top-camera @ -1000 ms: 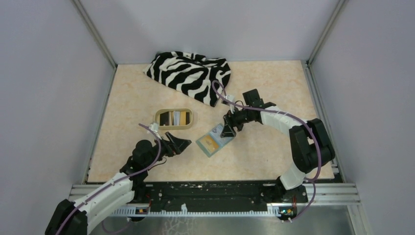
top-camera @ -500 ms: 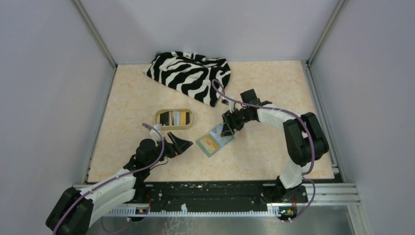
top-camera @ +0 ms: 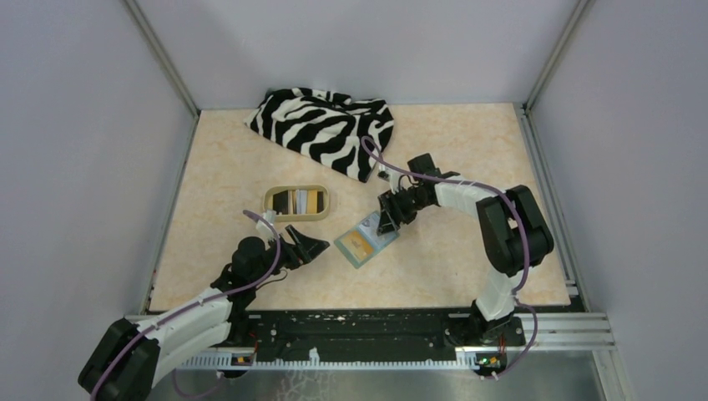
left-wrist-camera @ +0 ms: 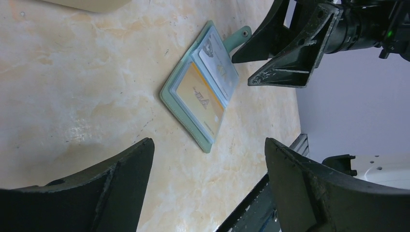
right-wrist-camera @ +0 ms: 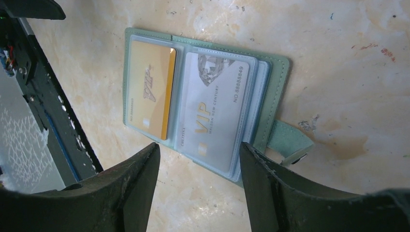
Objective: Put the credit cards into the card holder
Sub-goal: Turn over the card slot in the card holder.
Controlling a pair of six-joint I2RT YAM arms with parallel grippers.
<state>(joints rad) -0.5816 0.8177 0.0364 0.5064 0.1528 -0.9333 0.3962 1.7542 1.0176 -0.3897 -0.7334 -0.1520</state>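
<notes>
The beige counter [top-camera: 467, 159] carries a zebra-striped cloth [top-camera: 321, 125] in the upper middle of the top view. The left end effector [top-camera: 316, 251], lower left of centre, has its fingers spread wide and holds nothing. The right end effector [top-camera: 390, 227], just right of centre, hangs over the card holder [right-wrist-camera: 275, 87] with fingers partly apart, also holding nothing. The tan oval dish [top-camera: 269, 201], left of centre, contains black, whitish and gold credit cards [top-camera: 300, 200]. The card holder lies open at the centre, between both end effectors; its clear pockets contain a gold card [right-wrist-camera: 150, 89] and a white VIP card [right-wrist-camera: 212, 111]
</notes>
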